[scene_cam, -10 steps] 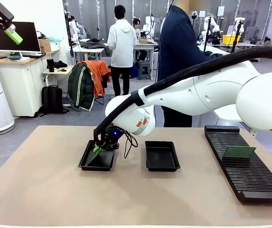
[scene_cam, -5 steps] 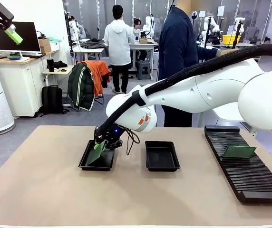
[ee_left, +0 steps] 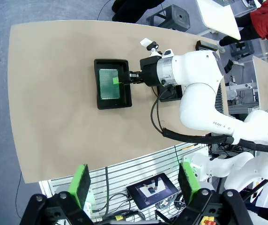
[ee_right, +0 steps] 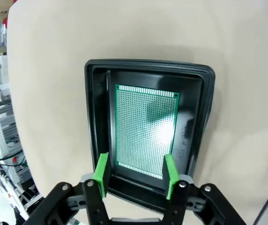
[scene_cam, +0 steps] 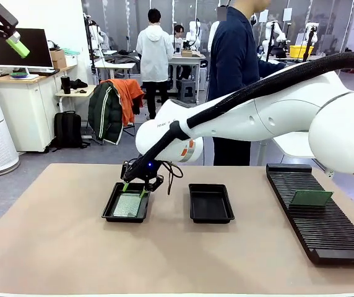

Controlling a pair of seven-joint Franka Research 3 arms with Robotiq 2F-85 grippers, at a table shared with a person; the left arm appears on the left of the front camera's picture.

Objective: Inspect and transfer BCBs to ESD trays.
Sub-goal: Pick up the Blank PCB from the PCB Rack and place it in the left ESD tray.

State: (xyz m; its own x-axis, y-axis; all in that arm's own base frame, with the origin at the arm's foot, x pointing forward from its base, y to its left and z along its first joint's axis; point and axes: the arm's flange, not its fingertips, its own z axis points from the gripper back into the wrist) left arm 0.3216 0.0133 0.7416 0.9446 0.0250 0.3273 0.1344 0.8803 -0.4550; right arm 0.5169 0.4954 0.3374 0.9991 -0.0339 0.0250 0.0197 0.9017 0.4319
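One down: hovering right gripper (scene_cam: 135, 188), spread wide, over BCB (scene_cam: 127, 205) lying in ESD tray (scene_cam: 107, 214); leaving second tray (scene_cam: 210, 203), racked board (scene_cam: 310, 198) pending.

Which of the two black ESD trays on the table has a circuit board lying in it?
The left tray, under the right gripper: a pale-green board lies flat inside it. The tray beside it shows only bare black floor.
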